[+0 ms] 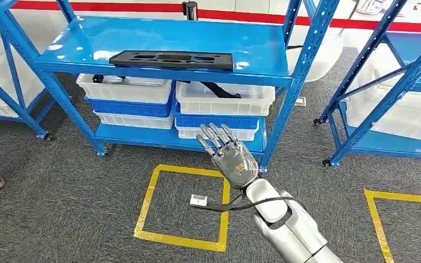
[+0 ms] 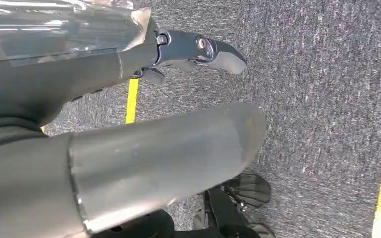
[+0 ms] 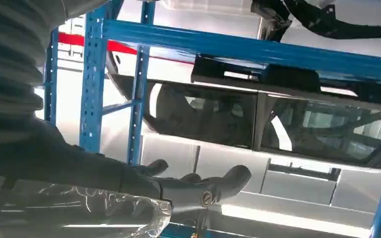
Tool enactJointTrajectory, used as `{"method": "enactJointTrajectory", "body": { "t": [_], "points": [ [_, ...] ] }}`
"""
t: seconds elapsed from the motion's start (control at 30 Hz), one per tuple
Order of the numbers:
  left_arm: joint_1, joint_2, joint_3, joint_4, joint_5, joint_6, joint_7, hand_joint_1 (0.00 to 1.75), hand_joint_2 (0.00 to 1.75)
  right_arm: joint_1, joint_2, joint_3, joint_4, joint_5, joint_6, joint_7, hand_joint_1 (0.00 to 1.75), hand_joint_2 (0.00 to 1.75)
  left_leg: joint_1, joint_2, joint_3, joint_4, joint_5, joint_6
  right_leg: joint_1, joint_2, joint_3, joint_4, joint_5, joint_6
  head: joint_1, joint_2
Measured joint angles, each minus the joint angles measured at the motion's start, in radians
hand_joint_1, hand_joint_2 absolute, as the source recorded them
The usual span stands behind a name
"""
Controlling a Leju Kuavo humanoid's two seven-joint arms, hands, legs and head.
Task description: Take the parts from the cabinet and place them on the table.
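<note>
Nothing has left the cabinet yet, as far as these views show. The flat black plastic part (image 1: 173,59), long and rectangular with cut-outs, lies on the top shelf of the blue steel rack (image 1: 301,71), toward that shelf's near edge and about midway along it. Below it, white and blue plastic bins (image 1: 225,101) sit stacked on the lower shelf, with more dark parts showing in the upper ones.

The right hand (image 1: 229,154) is raised in front of the rack, low and to the right of the black part, well apart from it, fingers spread and holding nothing (the right wrist view shows the same splayed fingers against the silver vehicle behind the rack). The left hand (image 2: 198,52) hangs over grey carpet; whether its fingers are curled or apart I cannot tell.

I judge the task barely begun: reach, grasp, carry and set-down all remain. No table is visible, so a turn is probably needed.
</note>
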State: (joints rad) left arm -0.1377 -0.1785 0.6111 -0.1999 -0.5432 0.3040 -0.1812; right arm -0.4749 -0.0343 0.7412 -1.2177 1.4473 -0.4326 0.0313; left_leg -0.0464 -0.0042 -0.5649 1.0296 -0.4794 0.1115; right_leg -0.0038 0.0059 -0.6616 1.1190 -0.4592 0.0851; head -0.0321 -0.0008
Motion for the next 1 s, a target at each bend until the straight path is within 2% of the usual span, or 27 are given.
{"method": "enactJointTrajectory", "body": {
  "t": [0.03, 0.07, 0.1, 0.17, 0.2, 0.23, 0.27, 0.33, 0.37, 0.4, 0.43, 0.47, 0.5, 0.53, 0.57, 0.6, 0.63, 0.7, 0.73, 0.77, 0.8, 0.83, 0.87, 0.9, 0.93, 0.97, 1.0],
  "points": [
    [-0.001, 0.0, 0.002, 0.0, 0.0, 0.0, -0.001, 0.0, 0.0, -0.005, 0.003, 0.0, 0.003, 0.0, 0.0, 0.0, 0.0, 1.75, 0.0, 0.0, 0.0, 0.003, -0.004, -0.005, 0.0, -0.001, 0.029, -0.069, 0.011, -0.007, 0.0, 0.0],
    [-0.002, 0.0, 0.003, 0.0, 0.002, 0.0, -0.002, 0.0, 0.0, -0.01, 0.008, 0.001, 0.006, 0.0, 0.0, 0.0, 0.0, 1.75, -0.006, 0.0, -0.007, 0.008, -0.009, -0.013, 0.002, -0.001, 0.045, -0.073, 0.015, -0.022, 0.0, 0.0],
    [-0.003, 0.0, 0.004, 0.0, 0.002, 0.0, -0.003, 0.0, 0.0, -0.014, 0.009, 0.0, 0.01, 0.0, 0.0, 0.0, 0.0, 1.75, 0.0, 0.0, -0.006, 0.007, -0.009, -0.018, 0.001, -0.001, 0.042, -0.075, 0.018, -0.04, -0.002, 0.0],
    [-0.004, -0.002, 0.005, 0.0, 0.003, 0.0, -0.003, 0.0, 0.0, -0.02, 0.012, 0.001, 0.016, 0.0, 0.0, -0.002, 0.0, 1.75, 0.005, 0.001, -0.006, 0.004, -0.007, -0.032, 0.004, 0.0, 0.041, -0.08, 0.019, -0.058, 0.001, 0.0],
    [-0.005, 0.003, 0.006, -0.002, 0.003, 0.0, -0.003, 0.0, 0.0, -0.022, 0.016, 0.001, 0.018, 0.0, 0.0, -0.002, 0.0, 1.75, -0.004, 0.0, -0.004, 0.004, -0.012, -0.038, -0.013, -0.001, 0.049, -0.094, 0.024, -0.066, -0.001, 0.0],
    [-0.005, 0.001, 0.006, -0.002, 0.003, 0.001, -0.004, 0.0, 0.0, -0.024, 0.018, 0.001, 0.02, 0.0, 0.0, -0.002, 0.0, 1.75, -0.001, -0.001, -0.006, 0.014, -0.02, -0.049, -0.018, 0.0, 0.055, -0.101, 0.026, -0.07, 0.002, 0.0],
    [-0.006, 0.0, 0.007, -0.002, 0.003, 0.001, -0.004, 0.0, 0.0, -0.028, 0.025, 0.001, 0.021, 0.0, 0.0, -0.002, 0.0, 1.75, 0.008, -0.001, -0.028, 0.06, -0.05, -0.063, -0.024, -0.002, 0.058, -0.103, 0.027, -0.075, -0.004, 0.0],
    [-0.006, 0.001, 0.01, -0.002, 0.003, 0.0, -0.004, 0.0, 0.0, -0.03, 0.03, 0.001, 0.024, 0.0, 0.0, -0.002, 0.0, 1.75, 0.034, 0.0, -0.109, 0.209, -0.116, -0.087, -0.03, -0.003, 0.057, -0.103, 0.026, -0.074, -0.003, 0.0],
    [-0.005, 0.002, 0.011, -0.002, 0.003, 0.0, -0.003, 0.0, 0.0, -0.03, 0.03, 0.001, 0.027, 0.0, 0.0, -0.002, 0.0, 1.75, 0.046, 0.0, -0.147, 0.27, -0.135, -0.098, -0.034, -0.004, 0.056, -0.103, 0.026, -0.074, -0.003, 0.0],
    [-0.004, 0.002, 0.011, -0.002, 0.004, 0.0, -0.003, 0.0, 0.0, -0.028, 0.03, 0.001, 0.03, 0.0, 0.0, -0.002, 0.0, 1.75, 0.059, 0.001, -0.166, 0.294, -0.128, -0.108, -0.039, -0.004, 0.056, -0.103, 0.026, -0.073, -0.003, 0.0],
    [-0.003, 0.002, 0.012, -0.002, 0.004, 0.0, -0.003, 0.0, 0.0, -0.028, 0.031, 0.002, 0.034, 0.0, 0.0, -0.002, 0.0, 1.75, 0.071, 0.001, -0.159, 0.264, -0.094, -0.12, -0.046, -0.003, 0.056, -0.103, 0.024, -0.07, -0.003, 0.0],
    [-0.004, 0.003, 0.013, -0.002, 0.004, 0.0, -0.003, 0.0, 0.0, -0.028, 0.033, 0.002, 0.035, 0.0, 0.0, -0.002, 0.0, 1.75, 0.082, 0.002, -0.129, 0.198, -0.048, -0.132, -0.053, -0.003, 0.058, -0.102, 0.023, -0.063, -0.004, 0.0],
    [-0.004, 0.004, 0.013, -0.002, 0.004, 0.0, -0.003, 0.0, 0.0, -0.029, 0.034, 0.002, 0.036, 0.0, 0.0, -0.002, 0.0, 1.75, 0.091, 0.003, -0.081, 0.1, 0.003, -0.143, -0.062, -0.003, 0.061, -0.102, 0.021, -0.056, -0.003, 0.0],
    [-0.004, 0.003, 0.014, -0.002, 0.004, 0.0, -0.003, 0.0, 0.0, -0.03, 0.035, 0.002, 0.037, 0.0, 0.0, -0.002, 0.0, 1.75, 0.102, 0.007, -0.032, 0.009, 0.04, -0.156, -0.059, -0.002, 0.065, -0.102, 0.02, -0.043, -0.006, 0.0],
    [-0.005, -0.001, 0.014, 0.0, 0.004, 0.0, -0.003, 0.0, 0.0, -0.031, 0.036, 0.001, 0.037, 0.0, 0.0, -0.002, 0.0, 1.75, 0.093, -0.002, -0.024, -0.016, 0.017, -0.165, -0.056, -0.001, 0.063, -0.102, 0.019, -0.034, -0.016, 0.0],
    [-0.006, 0.001, 0.014, -0.001, 0.005, 0.0, -0.003, 0.0, 0.0, -0.034, 0.036, 0.001, 0.037, 0.0, 0.0, -0.002, 0.0, 1.75, 0.092, -0.011, -0.027, -0.013, 0.021, -0.145, -0.054, -0.001, 0.063, -0.106, 0.021, -0.022, -0.015, 0.0],
    [-0.005, 0.002, 0.014, 0.0, 0.007, 0.0, -0.003, 0.0, 0.0, -0.034, 0.037, 0.002, 0.039, -0.002, 0.0, -0.005, 0.0, 1.75, 0.085, -0.011, -0.03, -0.011, 0.021, -0.135, -0.047, -0.001, 0.065, -0.113, 0.024, -0.011, -0.007, 0.0],
    [-0.004, 0.002, 0.016, 0.0, 0.01, 0.0, -0.003, 0.0, 0.0, -0.033, 0.038, 0.002, 0.043, -0.003, -0.002, -0.011, 0.0, 1.75, 0.073, -0.012, -0.03, -0.011, 0.023, -0.115, -0.054, -0.001, 0.073, -0.128, 0.031, 0.007, -0.01, 0.0],
    [-0.004, 0.003, 0.018, 0.0, 0.011, 0.0, -0.004, 0.0, 0.0, -0.033, 0.041, 0.002, 0.048, -0.003, -0.006, -0.013, 0.0, 1.75, 0.077, -0.011, -0.023, -0.025, 0.036, -0.092, -0.061, -0.003, 0.065, -0.119, 0.026, 0.014, -0.005, 0.0],
    [-0.004, 0.004, 0.018, 0.0, 0.011, 0.002, -0.006, 0.0, 0.0, -0.034, 0.043, 0.002, 0.05, -0.002, -0.01, -0.013, 0.0, 1.75, 0.072, -0.011, -0.023, -0.025, 0.037, -0.084, -0.056, -0.006, 0.048, -0.083, 0.002, 0.003, -0.001, 0.0],
    [-0.005, 0.005, 0.019, -0.001, 0.011, 0.003, -0.009, 0.0, 0.0, -0.034, 0.045, 0.002, 0.053, 0.001, -0.013, -0.013, 0.0, 1.75, 0.066, -0.01, -0.025, -0.025, 0.038, -0.073, -0.053, -0.006, 0.01, -0.002, -0.037, -0.012, 0.002, 0.0],
    [-0.005, 0.005, 0.019, 0.0, 0.011, 0.003, -0.01, 0.0, 0.0, -0.033, 0.046, 0.002, 0.055, 0.004, -0.015, -0.013, 0.0, 1.75, 0.06, -0.01, -0.025, -0.025, 0.037, -0.068, -0.049, -0.006, -0.034, 0.09, -0.073, -0.022, 0.005, 0.0],
    [-0.005, 0.005, 0.02, 0.0, 0.011, 0.003, -0.01, 0.0, 0.0, -0.029, 0.047, 0.002, 0.057, 0.005, -0.014, -0.013, 0.0, 1.75, 0.054, -0.01, -0.025, -0.024, 0.036, -0.062, -0.042, -0.006, -0.071, 0.164, -0.096, -0.028, 0.004, 0.0],
    [-0.005, 0.007, 0.022, 0.0, 0.011, 0.003, -0.009, 0.0, 0.0, -0.025, 0.047, 0.002, 0.061, 0.008, -0.014, -0.012, 0.0, 1.75, 0.045, -0.011, -0.025, -0.024, 0.036, -0.058, -0.031, -0.005, -0.096, 0.212, -0.104, -0.028, 0.007, 0.0],
    [-0.004, 0.007, 0.024, 0.0, 0.011, 0.003, -0.008, 0.0, 0.0, -0.023, 0.047, 0.002, 0.063, 0.009, -0.015, -0.012, 0.0, 1.75, 0.038, -0.012, -0.024, -0.024, 0.035, -0.055, -0.022, -0.005, -0.093, 0.199, -0.094, -0.027, 0.008, 0.0],
    [-0.004, 0.007, 0.027, 0.0, 0.011, 0.003, -0.008, 0.0, 0.0, -0.023, 0.05, 0.002, 0.064, 0.011, -0.014, -0.011, 0.0, 1.75, 0.03, -0.013, -0.023, -0.024, 0.035, -0.053, -0.014, -0.005, -0.064, 0.141, -0.068, -0.028, 0.008, 0.0],
    [-0.005, 0.007, 0.029, 0.0, 0.01, 0.003, -0.009, 0.0, 0.0, -0.024, 0.053, 0.002, 0.064, 0.015, -0.013, -0.008, 0.0, 1.75, 0.024, -0.016, -0.021, -0.024, 0.034, -0.052, -0.003, -0.005, -0.02, 0.054, -0.034, -0.032, 0.008, 0.0]
  ]
}}
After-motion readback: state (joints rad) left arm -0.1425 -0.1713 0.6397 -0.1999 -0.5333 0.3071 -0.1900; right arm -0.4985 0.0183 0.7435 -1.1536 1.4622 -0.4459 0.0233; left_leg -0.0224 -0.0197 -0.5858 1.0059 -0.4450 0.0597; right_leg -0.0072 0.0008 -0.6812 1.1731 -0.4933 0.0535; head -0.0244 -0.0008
